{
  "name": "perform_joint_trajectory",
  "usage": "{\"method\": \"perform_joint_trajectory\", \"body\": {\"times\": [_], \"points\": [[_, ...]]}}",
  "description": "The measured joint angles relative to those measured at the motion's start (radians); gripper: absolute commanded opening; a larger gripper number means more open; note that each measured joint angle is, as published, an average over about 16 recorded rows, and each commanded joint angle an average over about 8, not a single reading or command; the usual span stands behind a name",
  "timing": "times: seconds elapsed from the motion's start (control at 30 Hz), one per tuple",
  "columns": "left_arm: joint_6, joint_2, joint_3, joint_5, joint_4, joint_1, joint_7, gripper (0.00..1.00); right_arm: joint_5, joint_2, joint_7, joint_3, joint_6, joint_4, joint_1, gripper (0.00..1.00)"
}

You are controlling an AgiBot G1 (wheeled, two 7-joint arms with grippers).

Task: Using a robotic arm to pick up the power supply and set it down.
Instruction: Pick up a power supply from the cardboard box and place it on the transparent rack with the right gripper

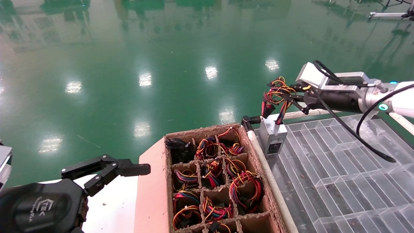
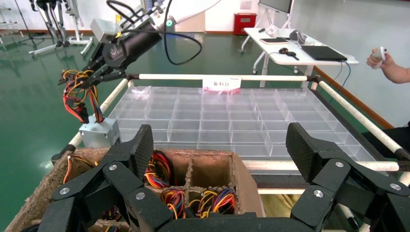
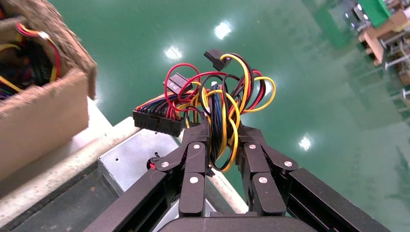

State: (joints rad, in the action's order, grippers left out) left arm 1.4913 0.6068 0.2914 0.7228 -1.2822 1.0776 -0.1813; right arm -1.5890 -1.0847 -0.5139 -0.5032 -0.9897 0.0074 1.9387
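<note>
The power supply [image 1: 273,137] is a small grey metal box with a dark label face. It hangs upright by its red, yellow, blue and black wire bundle [image 1: 278,94] at the far-left corner of the clear grid tray [image 1: 339,168]. I cannot tell whether its bottom touches the tray. My right gripper [image 1: 284,97] is shut on the wires above the box. In the right wrist view the fingers [image 3: 196,145] pinch the bundle [image 3: 220,104], with the grey box [image 3: 130,157] below. My left gripper [image 2: 220,145] is open and holds nothing, low at the left beside the cardboard crate [image 2: 244,179].
A brown cardboard crate [image 1: 155,194] with dividers holds several more wire bundles with dark units [image 1: 212,173]. White pipe rails [image 1: 275,191] frame the clear tray. Green glossy floor lies beyond. Far off in the left wrist view are a table [image 2: 300,53] and a person's hand [image 2: 387,63].
</note>
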Motion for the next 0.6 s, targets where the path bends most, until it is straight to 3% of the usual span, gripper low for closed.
{"method": "perform_joint_trajectory", "body": {"times": [0.1, 0.17, 0.37, 0.43, 0.6], "points": [[0.000, 0.000, 0.000, 0.000, 0.000, 0.000, 0.000, 1.00, 0.008, -0.004, -0.005, 0.006, 0.029, -0.004, -0.016, 0.00], [0.000, 0.000, 0.000, 0.000, 0.000, 0.000, 0.000, 1.00, 0.013, -0.007, -0.008, 0.009, 0.045, -0.007, -0.026, 0.10], [0.000, 0.000, 0.001, 0.000, 0.000, 0.000, 0.000, 1.00, 0.024, -0.011, -0.014, 0.016, 0.076, -0.012, -0.050, 0.85], [0.000, 0.000, 0.001, -0.001, 0.000, 0.000, 0.000, 1.00, 0.026, -0.012, -0.015, 0.017, 0.081, -0.013, -0.054, 1.00], [-0.001, 0.000, 0.001, -0.001, 0.000, 0.000, 0.000, 1.00, 0.028, -0.013, -0.016, 0.018, 0.087, -0.014, -0.059, 1.00]]}}
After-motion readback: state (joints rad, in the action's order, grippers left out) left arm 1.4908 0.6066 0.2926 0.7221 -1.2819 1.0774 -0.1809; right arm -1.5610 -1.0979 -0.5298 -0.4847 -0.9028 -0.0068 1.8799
